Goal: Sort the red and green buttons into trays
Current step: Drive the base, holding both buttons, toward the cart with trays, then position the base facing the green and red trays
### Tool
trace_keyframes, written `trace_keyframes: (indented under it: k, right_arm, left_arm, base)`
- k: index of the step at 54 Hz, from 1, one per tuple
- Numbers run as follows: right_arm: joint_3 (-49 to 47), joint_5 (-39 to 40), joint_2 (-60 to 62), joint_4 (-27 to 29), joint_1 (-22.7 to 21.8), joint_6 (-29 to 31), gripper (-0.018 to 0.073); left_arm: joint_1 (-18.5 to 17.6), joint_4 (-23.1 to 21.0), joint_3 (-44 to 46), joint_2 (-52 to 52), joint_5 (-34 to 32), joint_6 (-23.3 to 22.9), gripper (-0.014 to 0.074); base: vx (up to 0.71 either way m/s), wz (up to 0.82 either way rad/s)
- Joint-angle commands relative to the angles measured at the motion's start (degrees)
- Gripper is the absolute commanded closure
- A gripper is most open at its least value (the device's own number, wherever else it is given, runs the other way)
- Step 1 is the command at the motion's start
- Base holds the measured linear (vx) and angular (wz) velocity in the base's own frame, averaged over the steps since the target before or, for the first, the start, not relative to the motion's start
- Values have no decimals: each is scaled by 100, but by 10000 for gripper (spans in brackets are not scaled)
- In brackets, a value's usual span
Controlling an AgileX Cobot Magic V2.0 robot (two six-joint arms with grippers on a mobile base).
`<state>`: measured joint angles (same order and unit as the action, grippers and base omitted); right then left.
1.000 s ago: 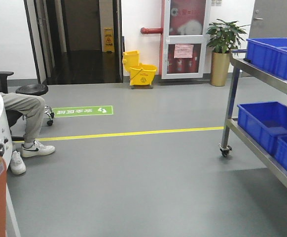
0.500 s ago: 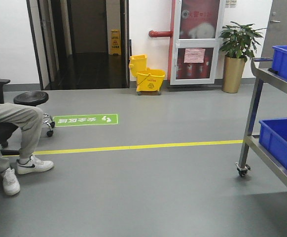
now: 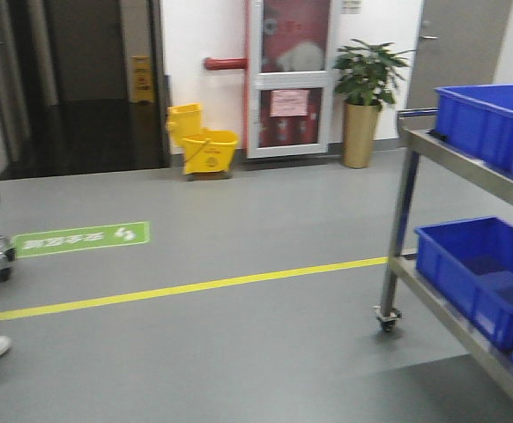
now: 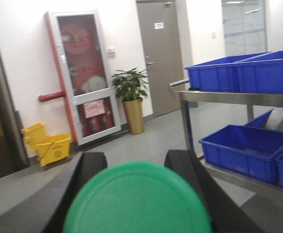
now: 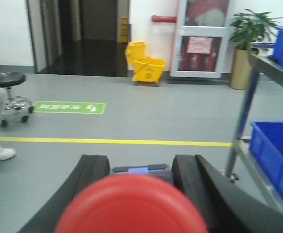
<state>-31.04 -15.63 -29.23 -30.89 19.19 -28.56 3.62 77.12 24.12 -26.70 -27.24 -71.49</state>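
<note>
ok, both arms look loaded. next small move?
Probably rotate the base slowly to search, jaws shut. The left gripper seems to hold the green button and the right gripper the red button, yet no view shows a tray: only floor, the cart and its blue crates. Releasing here would likely drop them.

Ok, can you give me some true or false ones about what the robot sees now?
The left pincer grips a green button. True.
The right pincer grips a blue button. False: it grips a red button.
The mop bucket is yellow. True.
The metal cart carries red crates. False: its crates are blue.
The potted plant stands upright. True.
</note>
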Motion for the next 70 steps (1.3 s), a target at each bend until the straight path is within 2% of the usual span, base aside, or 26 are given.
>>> trace_keyframes:
  k: [1, 70]
  right_arm:
    - [-175, 442, -20, -101, 10, 48, 568]
    - [-175, 442, -20, -101, 10, 48, 568]
  left_arm:
    - [-50, -252, 191, -38, -52, -61, 602]
    - [-50, -252, 191, -38, -47, -61, 602]
  base:
    - [41, -47]
    - [34, -61]
